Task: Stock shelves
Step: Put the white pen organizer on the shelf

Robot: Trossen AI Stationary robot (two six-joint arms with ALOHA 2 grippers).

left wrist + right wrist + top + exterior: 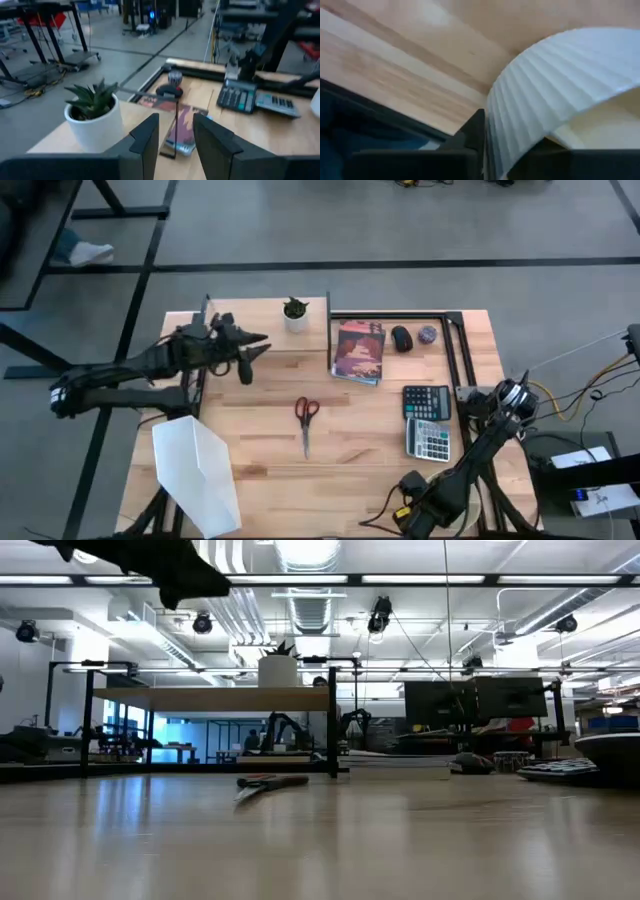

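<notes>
1. Looking straight down, we see a white angled file holder (197,475) at the desk's (270,465) near left corner. Red-handled scissors (306,418) lie mid-desk. Two calculators (428,420) sit to the right, beside the right arm, whose right claw (497,402) rests at the desk's near edge. Its fingers are not clear from above. The left claw (255,347) hovers over the shelf (262,328) at the back left, fingers slightly apart and holding nothing. A potted plant (295,313) stands on the shelf top. A book (358,351), a mouse (402,338) and a small round object (428,334) lie inside a black frame (452,330) just right of the shelf.
2. At desk height, we see the shelf's wood board on black legs, the plant pot on top, and the scissors before it.
3. From the left wrist, we see two dark parted fingers (147,140), with the plant close ahead.
4. From the right wrist, we see a ribbed white paper plate (555,100); we cannot tell whether this claw grips it.
</notes>
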